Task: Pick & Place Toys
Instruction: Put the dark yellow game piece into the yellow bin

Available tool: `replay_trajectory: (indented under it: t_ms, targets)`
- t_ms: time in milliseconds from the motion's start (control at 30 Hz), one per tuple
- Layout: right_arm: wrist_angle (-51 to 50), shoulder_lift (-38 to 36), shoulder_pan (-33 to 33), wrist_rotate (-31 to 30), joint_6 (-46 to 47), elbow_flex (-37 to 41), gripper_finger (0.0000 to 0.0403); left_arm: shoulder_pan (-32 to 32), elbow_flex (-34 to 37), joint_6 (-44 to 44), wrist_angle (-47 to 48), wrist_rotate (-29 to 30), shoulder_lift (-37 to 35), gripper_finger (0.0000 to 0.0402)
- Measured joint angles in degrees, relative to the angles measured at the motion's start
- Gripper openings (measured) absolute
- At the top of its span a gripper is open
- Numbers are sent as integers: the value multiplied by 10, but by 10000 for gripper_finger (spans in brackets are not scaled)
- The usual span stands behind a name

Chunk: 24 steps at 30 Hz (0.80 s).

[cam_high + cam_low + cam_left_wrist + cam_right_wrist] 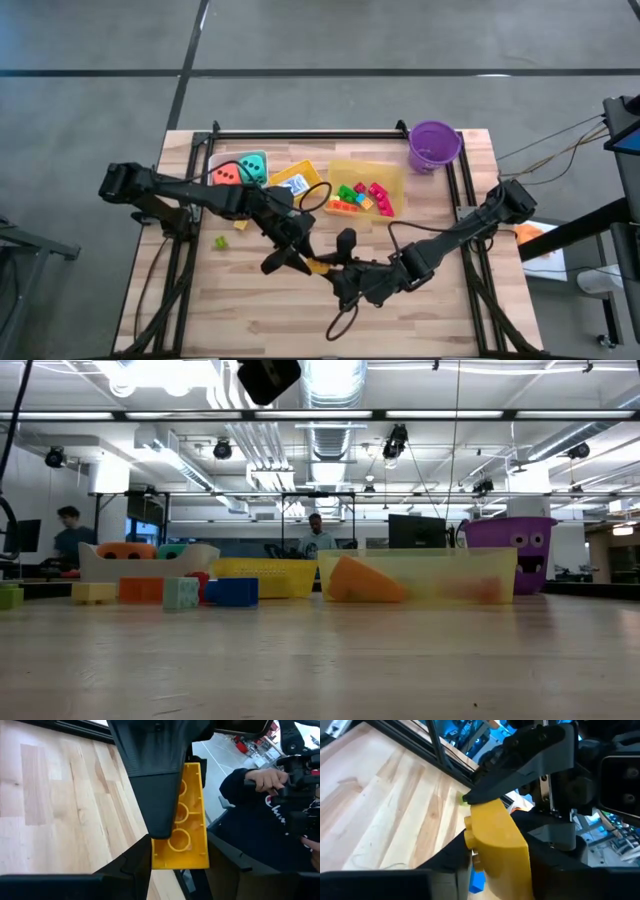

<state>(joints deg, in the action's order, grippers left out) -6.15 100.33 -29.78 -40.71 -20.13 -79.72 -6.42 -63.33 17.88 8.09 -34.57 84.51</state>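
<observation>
Two dice [240, 169], two arms, one bucket [434, 146].

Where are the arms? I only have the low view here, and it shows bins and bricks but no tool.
Observer: From above, the left tool and right tool meet over the middle of the table.
Operator: Holding anything?
Observer: The left wrist view shows a yellow brick clamped in the left tool.
Operator: And the right one?
Observer: Its wrist view shows its own fingers against the same brick's sides, so both tools grip it.
</observation>
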Motion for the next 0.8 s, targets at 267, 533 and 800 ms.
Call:
replay_trajectory:
  t_ms: [267,533,800]
  targets:
    - [2,0,-1,18,8,-1,97,3,0,6,5,-2,0,149]
    - [7,0,-5,18,23,-1,97,4,-5,15,12,-17,0,149]
    - [7,-2,-7,48,57,-5,89,3,-15,15,14,-37,-2,191]
